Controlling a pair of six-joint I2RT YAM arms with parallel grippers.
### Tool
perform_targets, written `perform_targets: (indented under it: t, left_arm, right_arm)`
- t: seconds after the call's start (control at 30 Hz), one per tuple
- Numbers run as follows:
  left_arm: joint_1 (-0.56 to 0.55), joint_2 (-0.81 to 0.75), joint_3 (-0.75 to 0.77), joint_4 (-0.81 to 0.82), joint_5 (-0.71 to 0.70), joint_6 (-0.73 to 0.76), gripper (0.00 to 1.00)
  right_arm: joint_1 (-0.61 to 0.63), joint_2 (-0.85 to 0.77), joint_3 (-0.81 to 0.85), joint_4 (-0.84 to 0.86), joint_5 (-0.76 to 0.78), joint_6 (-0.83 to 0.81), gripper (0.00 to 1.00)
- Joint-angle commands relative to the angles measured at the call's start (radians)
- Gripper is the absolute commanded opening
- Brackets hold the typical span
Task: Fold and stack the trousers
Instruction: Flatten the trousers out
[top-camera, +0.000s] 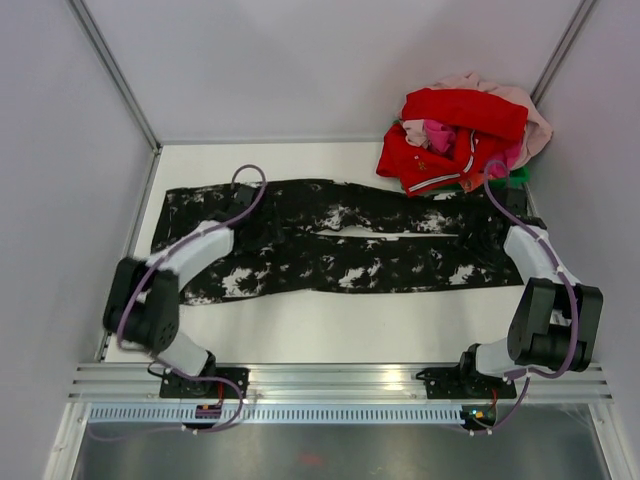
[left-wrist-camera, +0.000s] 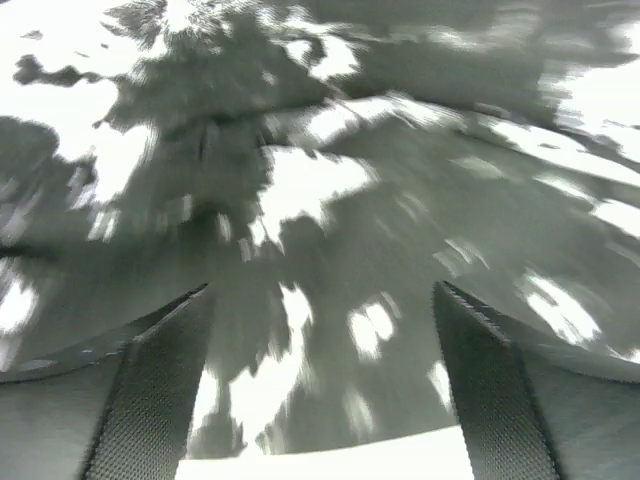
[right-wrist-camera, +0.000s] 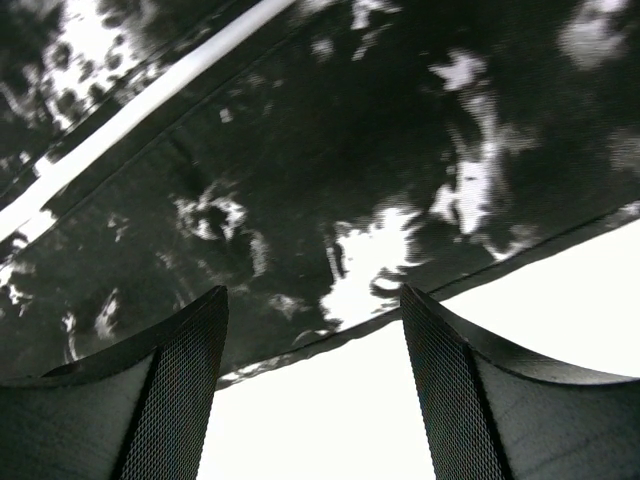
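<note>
Top external view shows the trousers (top-camera: 340, 240) flat across the tabletop (top-camera: 330, 320), the left hand (left-wrist-camera: 320, 290) and right hand (right-wrist-camera: 312, 295) both spread open over their near edge, so I'd pinch that edge evenly at both ends before lifting.

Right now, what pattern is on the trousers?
The trousers are black with white blotches; top view best.

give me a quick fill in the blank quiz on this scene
1. The trousers are black with ____ blotches.
2. The left hand and right hand are both ____.
3. The pile of clothes in the far right corner is mostly pink and ____.
Missing words: white; open; red.
</note>
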Motion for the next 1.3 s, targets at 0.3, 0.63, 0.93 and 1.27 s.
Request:
perform_targets:
  t: [0.3, 0.63, 0.93, 1.27]
  left_arm:
    - [0.027, -0.754, -0.235, -0.449, -0.314, -0.499, 0.98]
    - [0.28, -0.679, -0.428, -0.424, -0.259, -0.693, 0.92]
    - [0.4, -0.667, -0.546, -0.297, -0.239, -0.687, 0.8]
    - [0.477, -0.621, -0.517, -0.269, -0.202, -0.623, 0.02]
  right_arm:
    - [0.129, -0.05, 0.034, 0.063, -0.051, 0.037, 0.76]
    - [0.149, -0.056, 0.003, 0.077, -0.086, 0.044, 0.75]
    - [0.152, -0.046, -0.003, 0.083, -0.086, 0.044, 0.75]
    - [0.152, -0.032, 0.011, 0.063, -0.055, 0.033, 0.75]
